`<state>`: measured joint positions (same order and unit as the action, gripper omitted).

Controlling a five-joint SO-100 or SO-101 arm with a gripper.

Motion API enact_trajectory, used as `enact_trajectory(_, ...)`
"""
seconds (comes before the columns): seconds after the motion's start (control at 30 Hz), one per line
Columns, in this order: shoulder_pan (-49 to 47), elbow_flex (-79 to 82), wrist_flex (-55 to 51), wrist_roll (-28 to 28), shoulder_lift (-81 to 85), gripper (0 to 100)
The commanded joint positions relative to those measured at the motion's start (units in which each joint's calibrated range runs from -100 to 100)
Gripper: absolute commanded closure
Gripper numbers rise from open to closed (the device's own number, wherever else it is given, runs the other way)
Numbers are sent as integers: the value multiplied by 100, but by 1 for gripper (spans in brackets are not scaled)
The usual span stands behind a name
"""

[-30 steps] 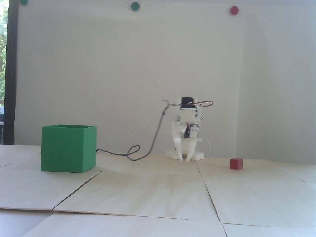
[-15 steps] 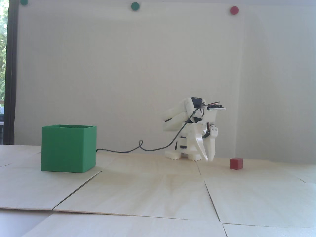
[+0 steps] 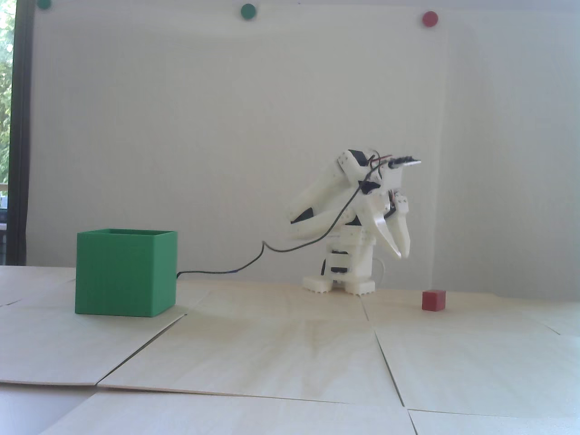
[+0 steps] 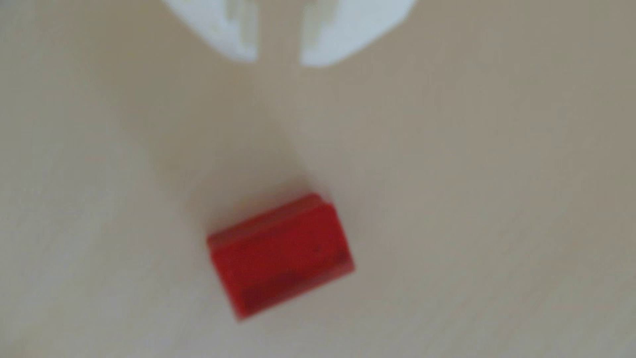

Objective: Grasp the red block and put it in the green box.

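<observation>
Nothing is grasped yet: the hand point(image 3: 401, 254) hangs in the air, empty, its fingers only a narrow gap apart, with the block point(image 3: 434, 300) sitting on the surface point(image 3: 290, 353) below it and a little to the right in the fixed view. The box point(image 3: 124, 273) stands well off to the hand's other side, so reaching, gripping and carrying all remain. The wrist view alone shows the slit between the fingertips point(image 4: 237, 38) and the block point(image 4: 280, 256) lying skewed ahead of them; only the fixed view shows the box.

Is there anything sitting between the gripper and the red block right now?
Nothing visible. In the wrist view only bare table lies between the gripper and the red block. In the fixed view the gripper hangs above and left of the block, with open air between.
</observation>
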<state>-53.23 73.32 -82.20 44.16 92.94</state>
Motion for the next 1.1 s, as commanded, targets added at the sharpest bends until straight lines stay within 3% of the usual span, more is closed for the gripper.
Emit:
enact_trajectory(0.0, -69, -1023, 732, -126, -1418, 97)
enact_trajectory(0.37, 212, -4519, 1011, -392, -6582, 96)
enact_trajectory(0.53, 429, -5194, 1137, -397, -8019, 84)
enact_trajectory(0.9, 598, -5043, 1871, -397, -8903, 81)
enact_trajectory(1.07, 590, -4715, 2098, -350, -8927, 66)
